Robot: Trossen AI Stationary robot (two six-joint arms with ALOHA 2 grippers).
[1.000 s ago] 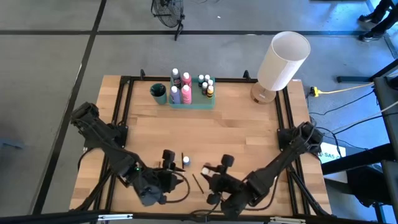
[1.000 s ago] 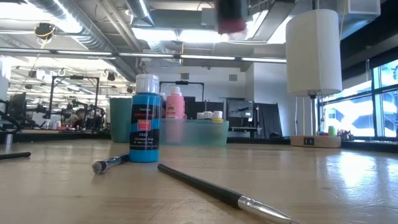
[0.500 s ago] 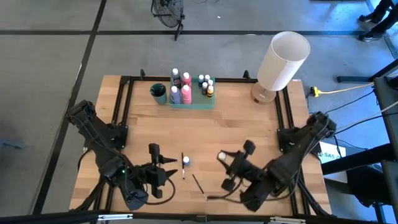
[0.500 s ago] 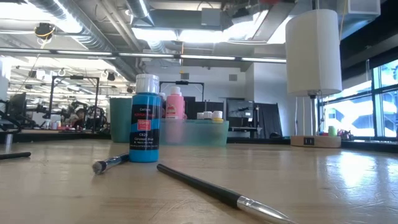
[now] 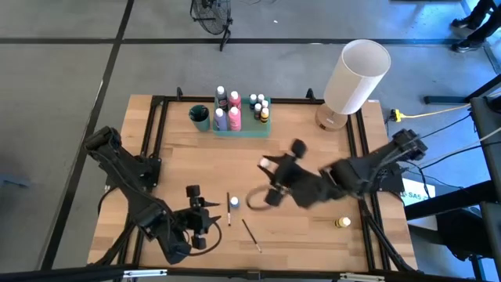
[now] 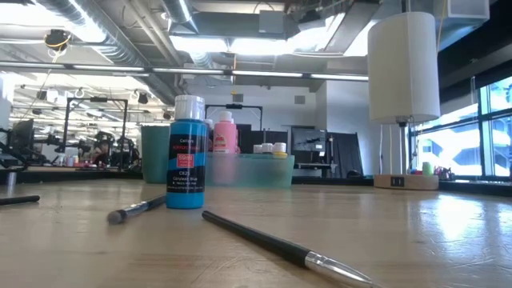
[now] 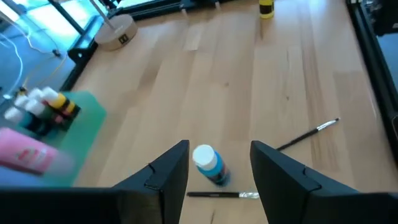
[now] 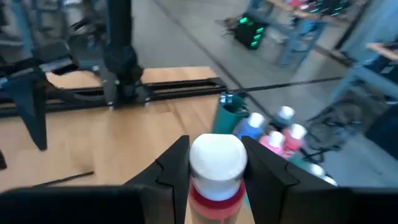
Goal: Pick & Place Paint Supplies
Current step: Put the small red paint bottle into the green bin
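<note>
My right gripper (image 5: 270,168) hangs over the middle of the table, shut on a red paint bottle with a white cap (image 8: 217,159). A blue paint bottle (image 5: 233,202) stands on its base near the front, with one thin brush (image 5: 228,211) lying beside it and a second brush (image 5: 250,230) lying nearer the front edge. My left gripper (image 5: 205,216) is open just left of the blue bottle (image 7: 208,165). Its fingers stand short of the bottle and touch nothing that I can see. A yellow bottle (image 5: 342,222) stands at the front right. My right gripper pinches the red bottle between its two fingers, which sit on opposite sides of its top end, at the cap and the red shoulder just below it (image 8: 200,200). The fingers reach in from the table's right, slanting a little downward. The bottle is lifted clear of the table.
A translucent green tray (image 5: 254,131) holding several bottles stands at the far middle, with a dark green cup (image 5: 200,117) to its left. A big white lamp (image 5: 356,77) stands at the far right. Black frame rails (image 5: 155,149) run along both sides of the table.
My right gripper has risen from the front edge and carried the red bottle toward the far side, to the middle of the table. That uncovered the yellow bottle. My left gripper has rolled and sunk a little beside the blue bottle. The brush next to that bottle has shifted slightly.
</note>
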